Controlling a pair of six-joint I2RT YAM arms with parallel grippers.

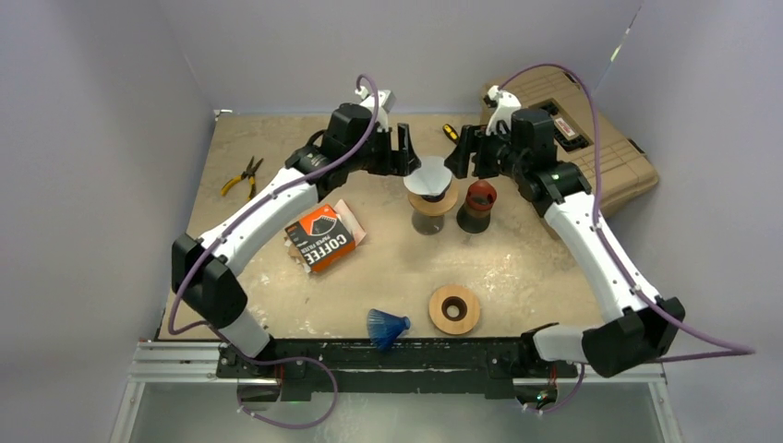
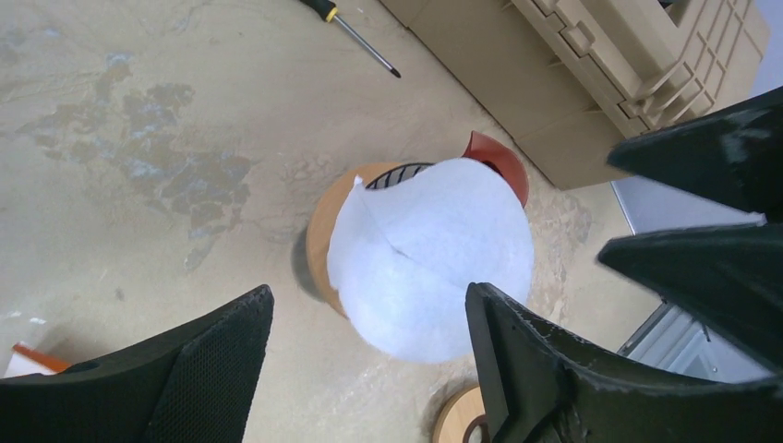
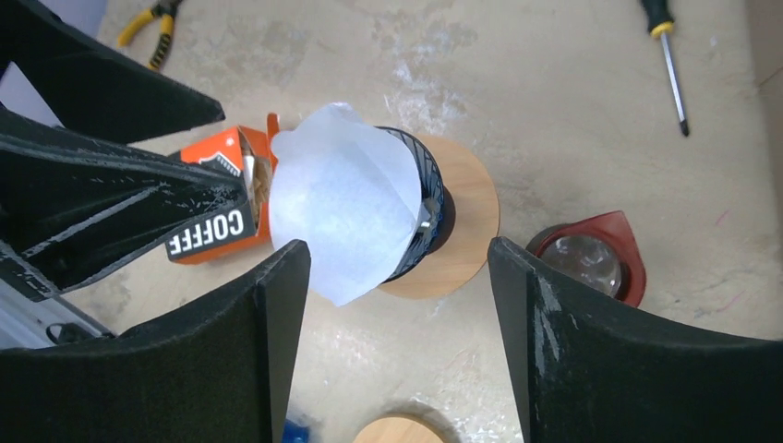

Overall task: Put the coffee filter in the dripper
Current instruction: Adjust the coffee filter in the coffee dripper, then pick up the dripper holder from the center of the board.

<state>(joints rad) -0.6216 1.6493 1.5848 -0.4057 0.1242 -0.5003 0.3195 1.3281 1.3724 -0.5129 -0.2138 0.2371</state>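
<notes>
A white paper coffee filter (image 1: 432,177) sits in the black dripper with the round wooden collar (image 1: 447,200) at the table's middle back. The filter sticks up and leans over one side of the dripper (image 3: 427,198). It shows large in the left wrist view (image 2: 434,258) and in the right wrist view (image 3: 342,208). My left gripper (image 1: 404,148) hovers just left of the filter, open and empty. My right gripper (image 1: 468,152) hovers just right of it, open and empty.
A red-lidded glass server (image 1: 478,203) stands right of the dripper. An orange coffee filter box (image 1: 321,238) lies to the left. A wooden ring (image 1: 453,308) and a blue shuttlecock (image 1: 387,327) lie near the front. Pliers (image 1: 242,177), a screwdriver (image 1: 450,132) and a tan case (image 1: 591,138) lie at the back.
</notes>
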